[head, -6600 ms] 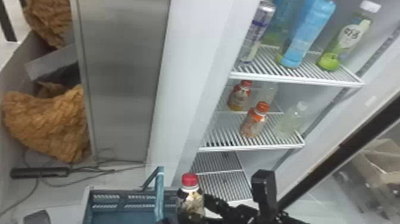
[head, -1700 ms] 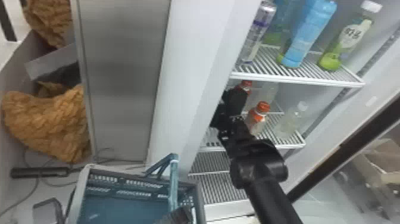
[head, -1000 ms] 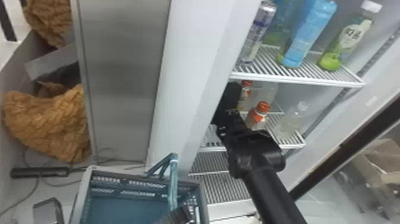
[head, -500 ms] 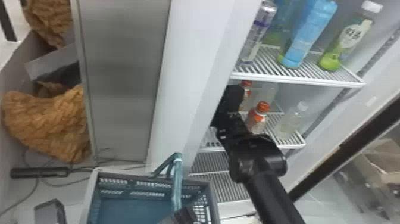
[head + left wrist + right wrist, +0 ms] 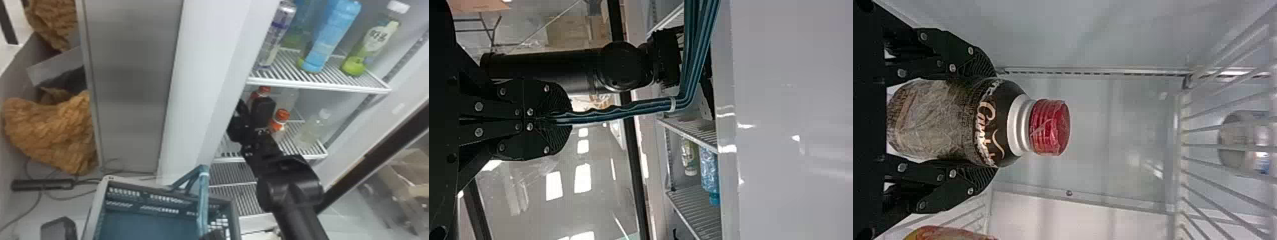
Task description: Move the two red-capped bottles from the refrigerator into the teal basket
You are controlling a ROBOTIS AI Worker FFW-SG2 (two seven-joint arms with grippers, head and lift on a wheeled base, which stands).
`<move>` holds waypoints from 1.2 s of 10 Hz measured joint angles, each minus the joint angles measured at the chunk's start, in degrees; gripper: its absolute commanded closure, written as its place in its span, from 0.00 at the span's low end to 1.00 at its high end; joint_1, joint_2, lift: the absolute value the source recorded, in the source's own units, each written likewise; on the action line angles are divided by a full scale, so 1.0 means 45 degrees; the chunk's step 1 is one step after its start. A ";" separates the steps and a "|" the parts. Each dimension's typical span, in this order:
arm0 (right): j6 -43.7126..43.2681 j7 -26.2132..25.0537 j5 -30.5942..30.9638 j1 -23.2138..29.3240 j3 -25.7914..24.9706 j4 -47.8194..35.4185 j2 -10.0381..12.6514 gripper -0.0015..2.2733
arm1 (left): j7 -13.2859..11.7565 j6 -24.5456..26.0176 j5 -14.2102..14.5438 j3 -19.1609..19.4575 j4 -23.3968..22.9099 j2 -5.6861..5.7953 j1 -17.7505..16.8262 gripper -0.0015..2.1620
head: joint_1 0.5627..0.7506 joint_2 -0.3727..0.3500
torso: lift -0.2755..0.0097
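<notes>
Before me the basket [image 5: 94, 207] lies left of the lower shelf [image 5: 231, 174]; on the upper shelf [image 5: 319, 87] stand bottles [image 5: 332, 35]; beneath it, one bottle [image 5: 282, 115] stands right of my right gripper [image 5: 252, 111], another [image 5: 264, 90] behind.

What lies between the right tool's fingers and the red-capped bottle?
No gap shows: in the right wrist view, the right tool has a finger against each side of the red-capped bottle.

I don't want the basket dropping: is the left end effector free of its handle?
No, the left end effector has its fingers closed on the teal basket handle.
</notes>
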 measured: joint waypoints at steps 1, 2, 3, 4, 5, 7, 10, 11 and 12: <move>0.0291 0.0059 -0.0013 0.0523 -0.0233 -0.0870 -0.0037 0.38 | 0.0022 0.0243 0.0146 -0.0046 -0.0110 0.0022 0.0078 0.53 | 0.70 0.03 | 0.18; 0.0576 0.0098 -0.0075 0.1103 -0.0495 -0.1857 -0.0066 0.38 | 0.0053 0.0440 0.0326 -0.0124 -0.0196 0.0045 0.0132 0.53 | 0.70 0.03 | 0.18; 0.0871 0.0114 -0.0157 0.1689 -0.0753 -0.2890 -0.0079 0.38 | 0.0074 0.0560 0.0454 -0.0181 -0.0233 0.0065 0.0148 0.53 | 0.70 0.03 | 0.18; 0.1306 0.0116 -0.0284 0.2286 -0.0970 -0.3957 -0.0080 0.38 | 0.0087 0.0610 0.0499 -0.0198 -0.0242 0.0076 0.0150 0.53 | 0.70 0.03 | 0.18; 0.1910 0.0137 -0.0449 0.2904 -0.1160 -0.5007 -0.0078 0.38 | 0.0101 0.0631 0.0506 -0.0195 -0.0245 0.0075 0.0150 0.54 | 0.70 0.03 | 0.18; 0.3482 0.0644 -0.0814 0.3899 -0.1628 -0.6640 -0.0007 0.38 | 0.0142 0.0639 0.0501 -0.0102 -0.0245 0.0050 0.0150 0.53 | 0.70 0.03 | 0.18; 0.5921 0.1104 -0.1177 0.5184 -0.2357 -0.9264 0.0106 0.38 | 0.0239 0.0725 0.0416 -0.0044 -0.0216 0.0033 0.0175 0.53 | 0.70 0.03 | 0.18; 0.6624 0.1122 -0.1402 0.5671 -0.2553 -1.0162 0.0112 0.38 | 0.0241 0.0731 0.0407 -0.0020 -0.0214 0.0033 0.0182 0.53 | 0.70 0.03 | 0.18; 0.7365 0.1122 -0.1582 0.6154 -0.2776 -1.1127 0.0126 0.38 | 0.0240 0.0732 0.0406 -0.0004 -0.0214 0.0032 0.0202 0.53 | 0.70 0.03 | 0.18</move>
